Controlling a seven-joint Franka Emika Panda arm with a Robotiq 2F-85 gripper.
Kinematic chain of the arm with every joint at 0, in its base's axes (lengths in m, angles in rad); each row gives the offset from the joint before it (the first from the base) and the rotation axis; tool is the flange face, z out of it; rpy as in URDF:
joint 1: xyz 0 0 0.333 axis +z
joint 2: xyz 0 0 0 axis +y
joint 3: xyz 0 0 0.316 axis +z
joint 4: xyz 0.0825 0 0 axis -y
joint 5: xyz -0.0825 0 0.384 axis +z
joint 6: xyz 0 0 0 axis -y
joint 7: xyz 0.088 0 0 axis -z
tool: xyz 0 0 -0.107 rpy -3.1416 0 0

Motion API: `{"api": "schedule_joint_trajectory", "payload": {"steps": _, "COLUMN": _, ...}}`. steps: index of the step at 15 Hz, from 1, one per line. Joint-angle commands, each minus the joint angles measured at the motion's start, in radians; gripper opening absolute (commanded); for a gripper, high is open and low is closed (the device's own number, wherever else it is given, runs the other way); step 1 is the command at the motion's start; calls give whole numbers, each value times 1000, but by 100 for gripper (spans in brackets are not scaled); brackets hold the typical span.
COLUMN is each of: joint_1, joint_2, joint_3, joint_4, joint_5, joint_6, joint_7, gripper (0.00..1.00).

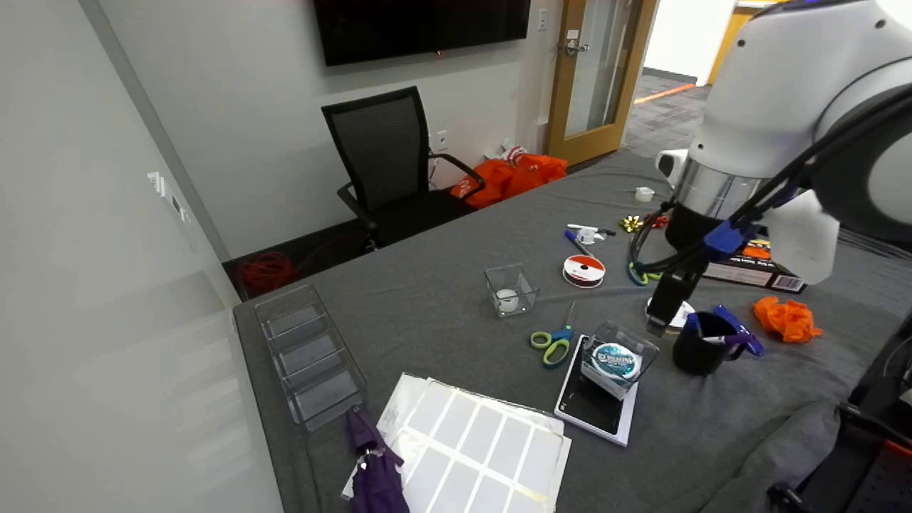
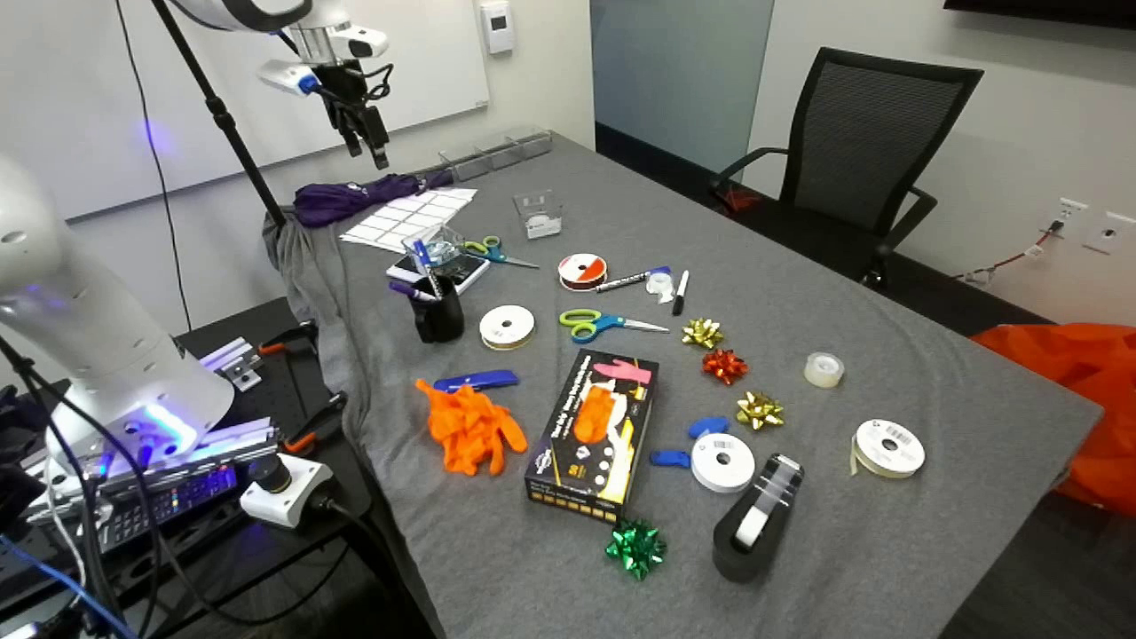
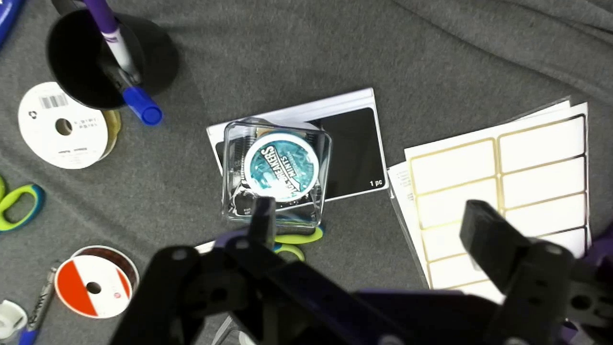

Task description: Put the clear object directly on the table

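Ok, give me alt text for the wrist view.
A clear square box holding a round mints container sits on a flat package, the open pincer in the foreground. Label sheets lie at right; ribbon spools, scissors and a mug of markers at left.

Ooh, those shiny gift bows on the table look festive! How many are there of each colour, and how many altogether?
Gold bows: 2
Red bow: 1
Green bow: 1
Total: 4 bows in view
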Motion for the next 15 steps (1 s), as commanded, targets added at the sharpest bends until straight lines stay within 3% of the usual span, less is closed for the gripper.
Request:
{"api": "schedule_joint_trajectory", "payload": {"steps": 1, "joint_1": 5, "joint_2": 141, "joint_3": -36, "joint_4": 19, "joint_5": 41, "joint_6": 128, "joint_7": -81, "gripper": 100}}
{"api": "schedule_joint_trajectory", "payload": {"steps": 8, "joint_1": -6, "joint_2": 351, "joint_3": -59, "joint_4": 38, "joint_5": 45, "joint_6": 322, "joint_7": -104, "gripper": 100}}
{"api": "schedule_joint_trajectory", "payload": {"steps": 15, "joint_1": -16, "joint_2": 468, "joint_3": -47, "joint_4": 57, "joint_5": 73, "joint_6": 440, "joint_7": -126, "gripper": 100}}
